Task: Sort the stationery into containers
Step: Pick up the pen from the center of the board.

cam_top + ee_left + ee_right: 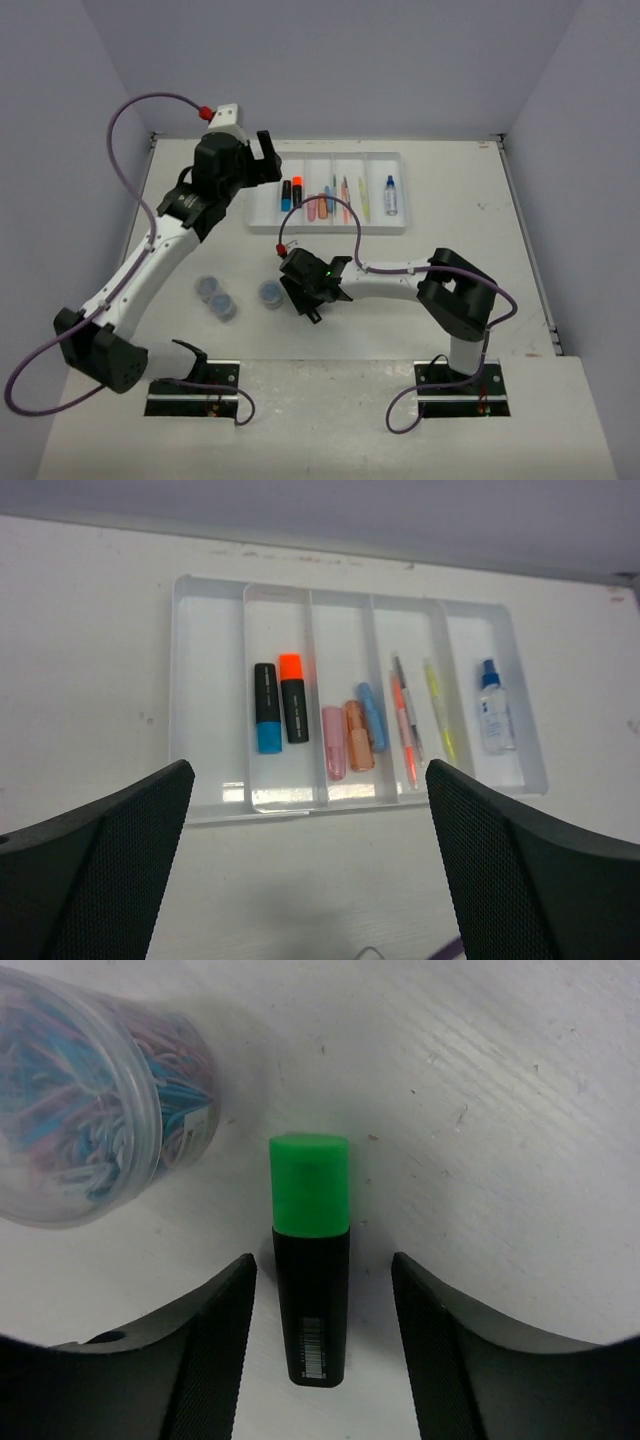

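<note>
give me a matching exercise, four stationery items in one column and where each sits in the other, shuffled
1 green-capped black highlighter
2 small blue-capped clear bottle
3 orange-capped black highlighter
4 round clear tub of clips

A rightmost compartment of the white plastic tray
B white table, between the jaws of the right gripper
C tray's second compartment from the left
D table, outside that gripper

Pairs: 1-B, 2-A, 3-C, 4-D

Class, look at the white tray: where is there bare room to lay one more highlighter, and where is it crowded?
The leftmost compartment is bare from end to end. Its neighbour is free beyond the two black-bodied highlighters, toward the far wall. Crowded: the middle compartment, with three pale highlighters packed side by side.
</note>
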{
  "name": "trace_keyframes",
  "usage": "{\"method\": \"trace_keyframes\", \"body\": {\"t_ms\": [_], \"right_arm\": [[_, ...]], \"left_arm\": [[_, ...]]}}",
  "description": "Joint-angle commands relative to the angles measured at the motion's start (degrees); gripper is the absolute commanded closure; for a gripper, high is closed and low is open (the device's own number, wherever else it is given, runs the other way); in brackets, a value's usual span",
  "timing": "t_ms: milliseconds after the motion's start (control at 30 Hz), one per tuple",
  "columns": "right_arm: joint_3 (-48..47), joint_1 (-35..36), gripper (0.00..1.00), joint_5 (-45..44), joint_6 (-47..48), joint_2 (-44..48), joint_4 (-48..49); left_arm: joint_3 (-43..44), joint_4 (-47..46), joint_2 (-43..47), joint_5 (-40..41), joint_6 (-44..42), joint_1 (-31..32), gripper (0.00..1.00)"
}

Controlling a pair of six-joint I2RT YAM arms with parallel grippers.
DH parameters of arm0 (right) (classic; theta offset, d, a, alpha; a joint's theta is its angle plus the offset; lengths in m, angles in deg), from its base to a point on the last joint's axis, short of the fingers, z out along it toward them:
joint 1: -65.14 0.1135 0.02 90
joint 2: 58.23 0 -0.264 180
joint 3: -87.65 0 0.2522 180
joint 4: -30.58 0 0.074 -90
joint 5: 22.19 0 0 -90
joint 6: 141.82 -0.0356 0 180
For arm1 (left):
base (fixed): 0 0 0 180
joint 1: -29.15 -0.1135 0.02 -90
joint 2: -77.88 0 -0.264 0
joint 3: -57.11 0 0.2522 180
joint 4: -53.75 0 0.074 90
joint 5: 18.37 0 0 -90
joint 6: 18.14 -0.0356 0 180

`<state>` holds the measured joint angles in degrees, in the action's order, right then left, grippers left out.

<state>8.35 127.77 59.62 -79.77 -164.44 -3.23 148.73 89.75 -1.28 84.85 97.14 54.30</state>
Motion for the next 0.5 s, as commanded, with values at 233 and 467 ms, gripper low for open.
{"method": "trace_keyframes", "body": {"t_ms": [233,467], "right_arm": [[2.1,1.5,1.0,-8.8,-4.5,5.8,-3.8],[18.2,0.8,1.0,-12.7,-3.4,32.9,15.6]], "left_arm": [[-25.6,-16.9,22.2,-15.6,6.5,0.1,0.0],[-37.0,-34.7,21.6,-37.5,15.4,2.0,0.0]]}}
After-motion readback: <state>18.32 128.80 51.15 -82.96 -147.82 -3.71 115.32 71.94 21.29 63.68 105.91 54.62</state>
